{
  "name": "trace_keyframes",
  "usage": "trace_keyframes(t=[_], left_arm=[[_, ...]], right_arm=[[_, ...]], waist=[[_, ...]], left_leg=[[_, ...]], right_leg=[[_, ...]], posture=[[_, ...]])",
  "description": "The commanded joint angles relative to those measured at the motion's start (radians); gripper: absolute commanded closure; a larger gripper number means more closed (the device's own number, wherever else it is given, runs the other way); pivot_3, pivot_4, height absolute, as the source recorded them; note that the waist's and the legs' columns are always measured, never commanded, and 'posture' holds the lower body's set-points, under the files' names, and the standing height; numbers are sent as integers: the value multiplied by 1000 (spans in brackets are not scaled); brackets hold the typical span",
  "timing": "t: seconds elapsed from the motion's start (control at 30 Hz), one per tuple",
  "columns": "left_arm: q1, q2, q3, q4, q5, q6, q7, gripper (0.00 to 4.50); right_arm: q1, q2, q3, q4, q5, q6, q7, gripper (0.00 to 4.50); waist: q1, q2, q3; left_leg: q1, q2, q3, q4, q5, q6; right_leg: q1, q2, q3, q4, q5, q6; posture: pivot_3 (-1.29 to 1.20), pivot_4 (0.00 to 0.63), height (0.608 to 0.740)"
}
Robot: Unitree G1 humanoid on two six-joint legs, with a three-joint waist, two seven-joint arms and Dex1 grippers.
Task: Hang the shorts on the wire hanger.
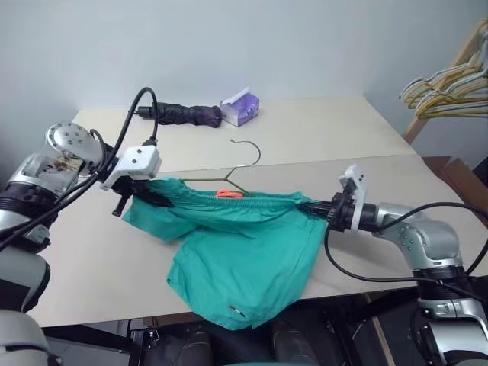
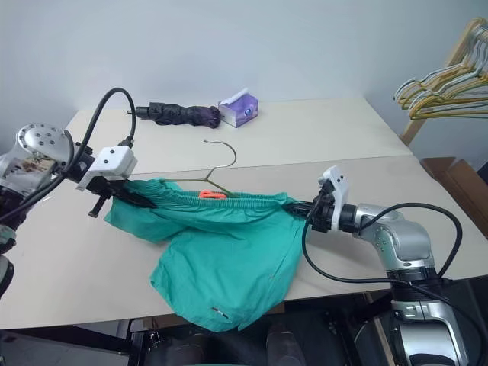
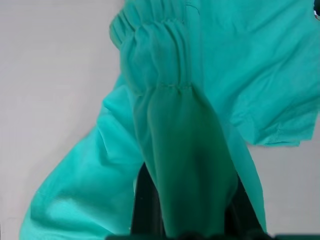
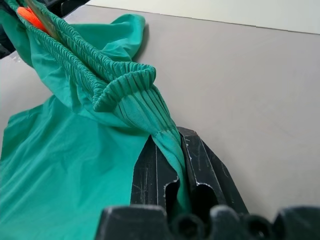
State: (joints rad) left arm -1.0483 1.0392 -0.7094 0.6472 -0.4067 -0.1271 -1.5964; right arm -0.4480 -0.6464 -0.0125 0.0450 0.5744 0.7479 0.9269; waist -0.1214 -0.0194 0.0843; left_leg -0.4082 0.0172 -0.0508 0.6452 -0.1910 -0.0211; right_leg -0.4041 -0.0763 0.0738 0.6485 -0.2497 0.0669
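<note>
Left eye view showed both grippers, left gripper [image 1: 156,197] and right gripper [image 1: 314,207], clamping the shorts [image 1: 236,259] taut with the wire hanger [image 1: 238,171] inside the waistband; settling them on it remained.

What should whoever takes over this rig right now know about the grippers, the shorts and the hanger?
Left gripper: shut on the shorts' waistband at its left end.
Right gripper: shut on the waistband's right end.
Shorts: waistband stretched between both grippers, legs draped over the table's front edge.
Wire hanger: arms inside the waistband, hook pointing away.
Done: shorts picked up and spread.
Left: settle them on the hanger.
</note>
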Motion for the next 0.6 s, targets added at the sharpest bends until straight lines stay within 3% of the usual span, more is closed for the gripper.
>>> trace_keyframes(t=[0.03, 0.13, 0.23, 0.5, 0.6], left_arm=[[18, 42, 36, 57, 31, 25, -18, 4451], [38, 0, 87, 32, -2, 73, -18, 4451], [67, -63, 170, 4, 2, 117, -18, 4451], [140, -191, 344, -63, 52, 153, 29, 4451], [138, -229, 383, -62, 78, 156, 37, 4451]], right_arm=[[-3, -67, -79, -25, -17, -18, -11, 4464], [-16, -53, -76, -96, -2, -19, -18, 4464], [-20, -54, -58, -171, 0, -19, -14, 3770], [-48, -139, -95, -231, 33, -24, 64, 1077], [-143, -186, -83, -209, 14, -27, 85, 16]], waist=[[0, 0, 0], [-1, 0, 0], [-2, 0, 0], [-4, -1, -1], [-12, 0, -1]], left_leg=[[0, 0, 0, 0, 0, 0], [0, 0, 0, 0, 0, 0], [0, 0, 0, 0, 0, 0], [0, 0, 0, 0, 0, 0], [0, 0, 0, 0, 0, 0]], right_leg=[[0, 0, 0, 0, 0, 0], [0, 0, 0, 0, 0, 0], [0, 0, 0, 0, 0, 0], [0, 0, -1, 0, 0, 0], [0, 0, 0, 0, 0, 0]], posture=[[-116, 49, 740], [-130, 43, 740], [-134, 39, 740], [-147, 25, 740], [-152, 11, 740]])
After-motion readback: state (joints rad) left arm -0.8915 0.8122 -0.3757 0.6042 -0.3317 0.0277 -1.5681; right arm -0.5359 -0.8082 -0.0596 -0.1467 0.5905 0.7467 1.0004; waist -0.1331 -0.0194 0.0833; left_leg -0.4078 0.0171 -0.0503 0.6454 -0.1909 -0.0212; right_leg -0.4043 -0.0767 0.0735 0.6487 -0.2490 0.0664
